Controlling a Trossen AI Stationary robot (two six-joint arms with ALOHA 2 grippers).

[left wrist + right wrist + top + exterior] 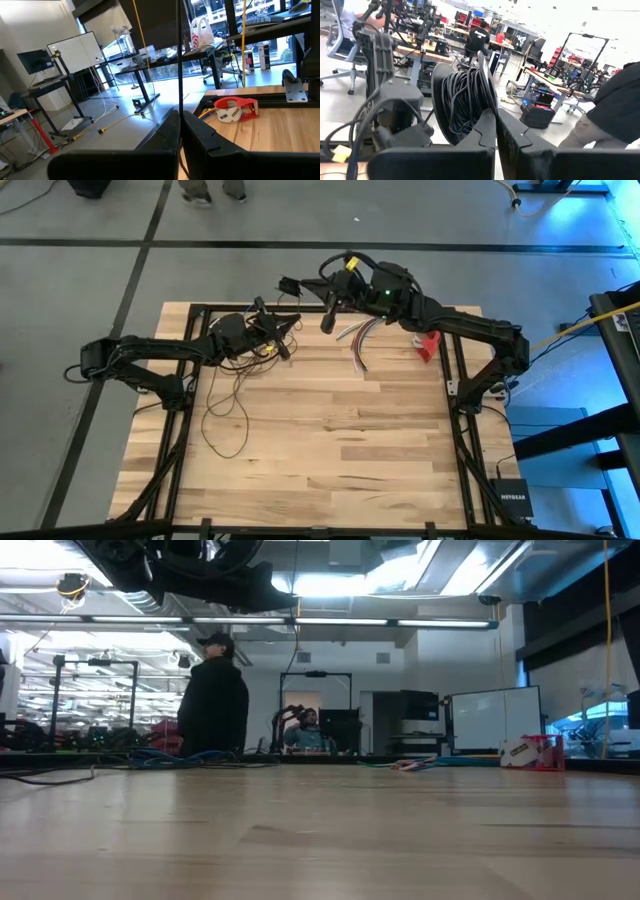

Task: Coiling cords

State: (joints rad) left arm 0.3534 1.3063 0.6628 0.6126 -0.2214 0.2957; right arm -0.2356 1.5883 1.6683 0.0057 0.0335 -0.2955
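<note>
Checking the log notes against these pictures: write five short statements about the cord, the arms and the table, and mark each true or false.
1. The cord lies in loose loops on the left part of the table. True.
2. The red tape dispenser sits on the table's left edge. False: it is near the far right corner, by the right arm.
3. The left gripper is shut. True.
4. The right gripper rests flat on the wood at the near edge. False: it is at the table's far edge, raised, and shut.
5. The short bundle of multicoloured wires lies near the right gripper. True.
</note>
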